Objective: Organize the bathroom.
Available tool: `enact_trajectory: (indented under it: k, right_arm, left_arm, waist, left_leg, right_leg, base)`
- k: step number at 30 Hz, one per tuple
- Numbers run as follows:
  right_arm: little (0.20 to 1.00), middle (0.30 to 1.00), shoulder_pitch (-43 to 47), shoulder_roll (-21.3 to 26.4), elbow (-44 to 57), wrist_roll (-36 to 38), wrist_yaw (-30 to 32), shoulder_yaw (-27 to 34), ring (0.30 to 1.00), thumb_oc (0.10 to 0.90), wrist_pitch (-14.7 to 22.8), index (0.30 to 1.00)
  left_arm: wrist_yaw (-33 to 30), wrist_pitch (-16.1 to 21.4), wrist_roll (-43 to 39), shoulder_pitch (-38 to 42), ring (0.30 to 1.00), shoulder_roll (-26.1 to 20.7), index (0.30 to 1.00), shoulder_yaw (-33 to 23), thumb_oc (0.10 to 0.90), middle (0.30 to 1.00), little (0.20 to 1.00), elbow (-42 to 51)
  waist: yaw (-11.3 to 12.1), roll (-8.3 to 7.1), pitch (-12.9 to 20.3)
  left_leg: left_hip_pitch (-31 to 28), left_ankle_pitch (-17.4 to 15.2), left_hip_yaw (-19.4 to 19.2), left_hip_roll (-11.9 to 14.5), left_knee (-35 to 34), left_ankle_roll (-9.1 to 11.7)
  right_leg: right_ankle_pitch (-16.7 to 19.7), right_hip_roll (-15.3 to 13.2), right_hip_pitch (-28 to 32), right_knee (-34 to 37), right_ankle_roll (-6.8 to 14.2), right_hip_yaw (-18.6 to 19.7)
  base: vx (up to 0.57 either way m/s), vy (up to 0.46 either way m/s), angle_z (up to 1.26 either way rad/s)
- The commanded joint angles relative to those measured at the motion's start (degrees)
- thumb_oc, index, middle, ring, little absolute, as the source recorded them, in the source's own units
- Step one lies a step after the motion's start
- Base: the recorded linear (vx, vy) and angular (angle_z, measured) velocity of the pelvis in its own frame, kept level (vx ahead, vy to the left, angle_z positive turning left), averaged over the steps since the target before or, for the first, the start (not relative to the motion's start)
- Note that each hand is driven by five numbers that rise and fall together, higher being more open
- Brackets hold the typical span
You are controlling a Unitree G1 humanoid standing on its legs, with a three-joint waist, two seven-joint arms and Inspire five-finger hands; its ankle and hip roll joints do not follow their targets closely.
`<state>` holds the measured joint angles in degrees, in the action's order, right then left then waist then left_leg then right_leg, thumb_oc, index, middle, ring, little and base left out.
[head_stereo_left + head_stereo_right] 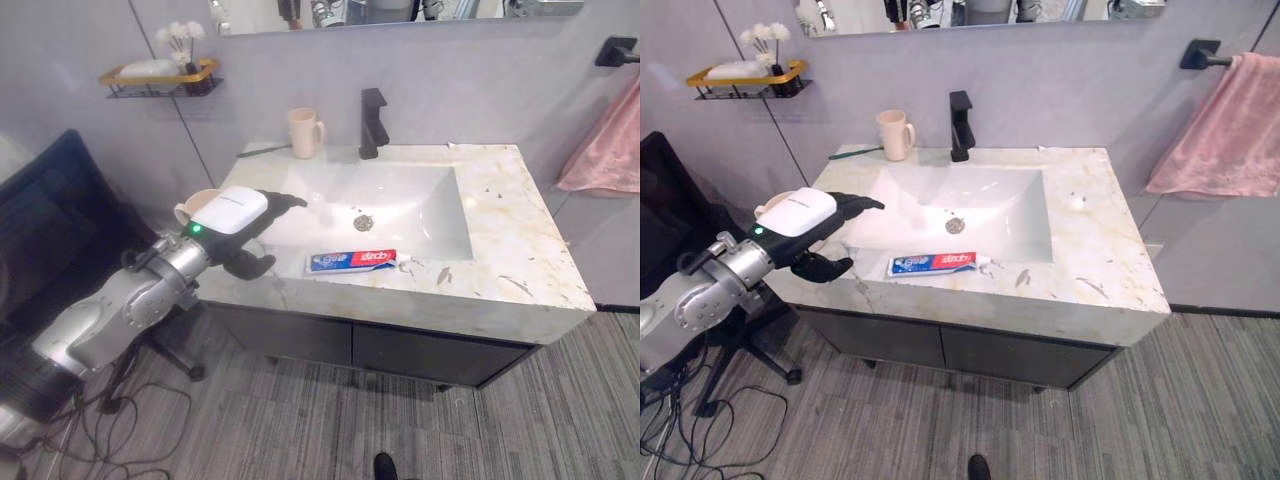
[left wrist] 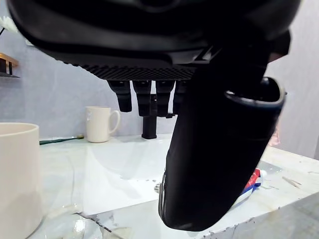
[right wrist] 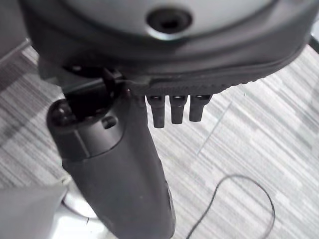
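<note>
Nearest to me, my left hand [image 1: 255, 228] hovers over the marble counter's [image 1: 1095, 250] front left corner, fingers straight and relaxed, holding nothing. Just beside it, a cream cup [image 2: 17, 179] stands on the counter. Right of my fingers, a red-and-blue toothpaste tube [image 1: 934, 263] lies flat along the basin's [image 1: 400, 205] front rim; its print is too small to read. Another mug [image 1: 304, 133] and a green toothbrush [image 1: 856, 153] sit by the black faucet [image 1: 371, 122]. My right hand [image 3: 124, 169] hangs above the floor, fingers loose.
</note>
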<state>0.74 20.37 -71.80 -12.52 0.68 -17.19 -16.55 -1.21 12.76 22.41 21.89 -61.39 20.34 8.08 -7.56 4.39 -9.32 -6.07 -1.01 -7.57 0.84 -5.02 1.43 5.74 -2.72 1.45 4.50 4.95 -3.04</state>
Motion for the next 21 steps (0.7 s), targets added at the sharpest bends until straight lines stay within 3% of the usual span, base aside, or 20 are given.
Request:
enact_trajectory:
  k: [1,8,11,21]
  right_arm:
    - [0.900,0.900,-0.4,0.7,-4.1,1.6,0.1,-0.2,0.900,0.800,-1.6,0.900]
    - [0.900,0.900,-0.7,-0.4,-3.9,1.5,-0.1,-0.4,0.900,0.800,-1.6,0.900]
    - [0.900,0.900,-0.9,-0.6,-3.5,1.2,-0.1,-0.5,0.900,0.800,-2.3,0.900]
    - [0.900,0.900,-0.9,-0.5,-4.0,-0.2,-0.2,-0.3,0.900,0.800,-2.2,0.900]
  left_arm:
    - [-4.3,2.0,-1.8,3.5,0.900,-3.8,0.900,-8.5,0.800,0.900,0.900,-0.6]
    - [2.0,0.7,-3.7,3.7,0.900,-4.3,0.900,-8.1,0.800,0.900,0.900,-0.2]
    - [7.5,-0.5,-5.6,4.3,0.900,-3.8,0.900,-5.9,0.800,0.900,0.900,0.0]
    - [7.4,-2.3,-4.2,5.1,0.900,-0.3,0.900,-1.4,0.800,0.900,0.900,1.0]
  waist:
    - [0.5,-1.27,4.6]
    - [0.3,-1.11,5.0]
    - [-0.3,-0.67,5.1]
    - [-1.3,-1.00,5.1]
  left_leg:
    - [5.6,-2.5,1.9,-2.8,7.9,-2.5]
    - [5.1,-2.3,1.2,-2.9,6.6,-2.7]
    - [4.8,-2.3,0.7,-3.0,6.2,-2.9]
    - [4.5,-2.8,-0.6,-2.9,6.5,-3.3]
  right_leg:
    - [-5.9,0.1,-2.1,-9.9,4.3,0.6]
    - [-5.5,-0.1,-2.4,-9.6,5.0,1.2]
    - [-5.1,0.0,-2.7,-9.4,5.3,1.7]
    - [-5.0,0.1,-3.2,-9.8,5.7,2.1]
  base:
    - [0.00,0.000,0.00]
    - [0.00,0.000,0.00]
    - [0.00,0.000,0.00]
    - [0.00,-0.003,-0.01]
